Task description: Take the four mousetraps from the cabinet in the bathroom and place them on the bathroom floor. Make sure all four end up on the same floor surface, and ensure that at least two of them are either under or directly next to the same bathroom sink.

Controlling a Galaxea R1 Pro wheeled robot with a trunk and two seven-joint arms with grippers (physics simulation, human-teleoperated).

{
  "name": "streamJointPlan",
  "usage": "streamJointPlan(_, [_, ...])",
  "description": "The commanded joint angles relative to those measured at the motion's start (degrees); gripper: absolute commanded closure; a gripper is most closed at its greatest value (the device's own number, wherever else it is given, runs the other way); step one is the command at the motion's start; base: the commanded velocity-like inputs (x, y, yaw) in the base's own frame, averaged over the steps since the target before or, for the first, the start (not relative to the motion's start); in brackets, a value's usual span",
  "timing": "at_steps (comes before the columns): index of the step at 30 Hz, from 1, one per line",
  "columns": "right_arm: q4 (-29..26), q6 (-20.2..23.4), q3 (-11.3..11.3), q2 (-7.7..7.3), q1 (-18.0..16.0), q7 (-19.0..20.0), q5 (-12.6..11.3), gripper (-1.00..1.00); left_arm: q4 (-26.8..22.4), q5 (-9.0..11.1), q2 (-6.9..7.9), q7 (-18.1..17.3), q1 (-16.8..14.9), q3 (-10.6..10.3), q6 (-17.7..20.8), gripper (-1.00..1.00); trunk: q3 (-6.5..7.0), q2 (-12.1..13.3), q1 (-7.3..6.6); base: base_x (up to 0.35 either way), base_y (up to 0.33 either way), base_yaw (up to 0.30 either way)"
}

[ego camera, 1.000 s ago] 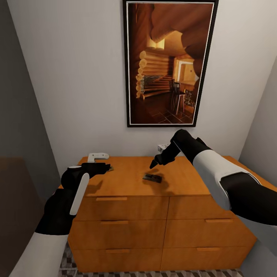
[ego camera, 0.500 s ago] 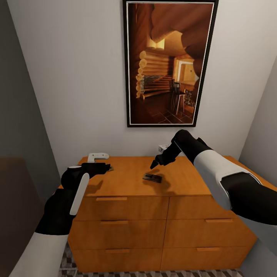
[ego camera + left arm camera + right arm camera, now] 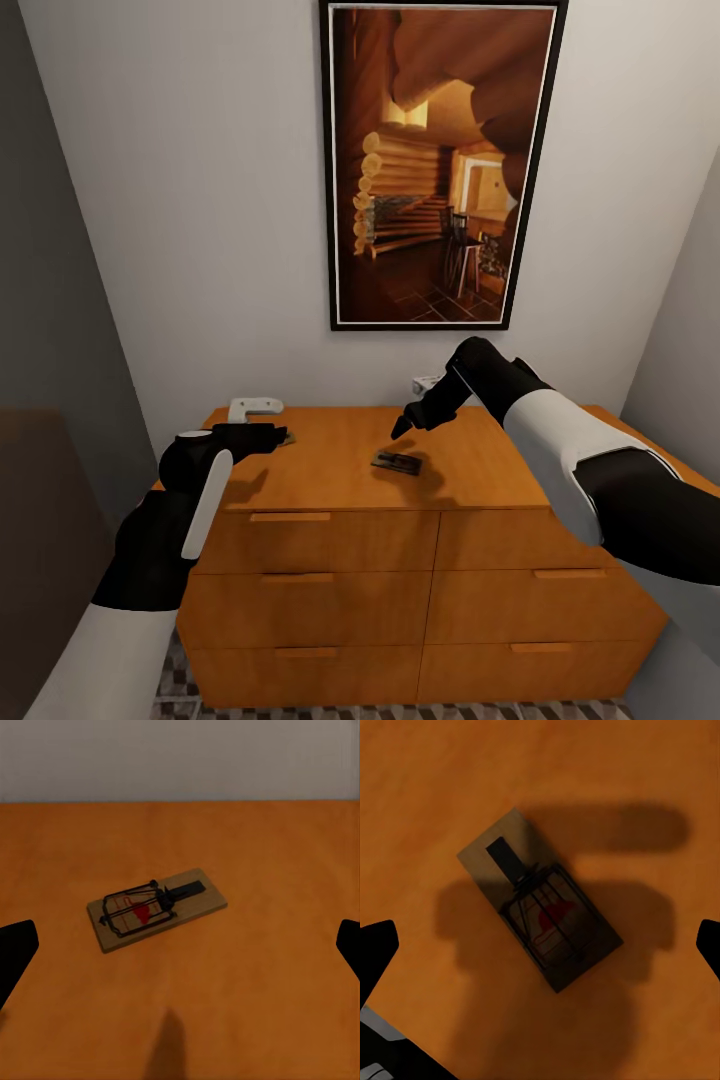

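Two mousetraps lie on the flat top of the orange-brown cabinet (image 3: 330,470). One mousetrap (image 3: 398,462) sits near the middle of the top, and my right gripper (image 3: 402,428) hovers open just above and behind it. In the right wrist view this mousetrap (image 3: 540,904) lies between the spread fingertips (image 3: 379,945), untouched. My left gripper (image 3: 272,437) stands open low over the top's left part, pointing at a second mousetrap (image 3: 289,438). The left wrist view has that mousetrap (image 3: 156,909) a little ahead of the open fingers (image 3: 15,952).
A framed picture (image 3: 440,160) hangs on the white wall behind the cabinet. A white part of my left wrist shows at the top's back left and a small white part of my right wrist at the back behind my right arm. Patterned bathroom floor (image 3: 180,690) shows below the drawers.
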Motion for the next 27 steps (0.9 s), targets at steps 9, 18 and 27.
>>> streamJointPlan(9, [-0.1,0.1,0.1,0.02,0.0,0.5,0.6,-1.0,0.0,0.5,0.01,0.6,0.0,0.0,0.0,-1.0,-0.07,0.0,0.0,0.033,0.0,0.0])
streamJointPlan(18, [-0.1,0.1,0.1,0.0,0.0,0.5,0.8,-1.0,0.0,0.5,0.03,0.6,0.0,0.0,-0.1,-1.0,-0.07,0.0,0.0,0.045,0.0,0.0])
streamJointPlan(27, [-0.1,0.1,0.1,-0.01,0.0,0.4,0.8,-1.0,0.0,0.5,0.05,0.6,0.0,0.0,-0.1,-1.0,-0.07,0.0,0.0,0.004,0.0,0.0])
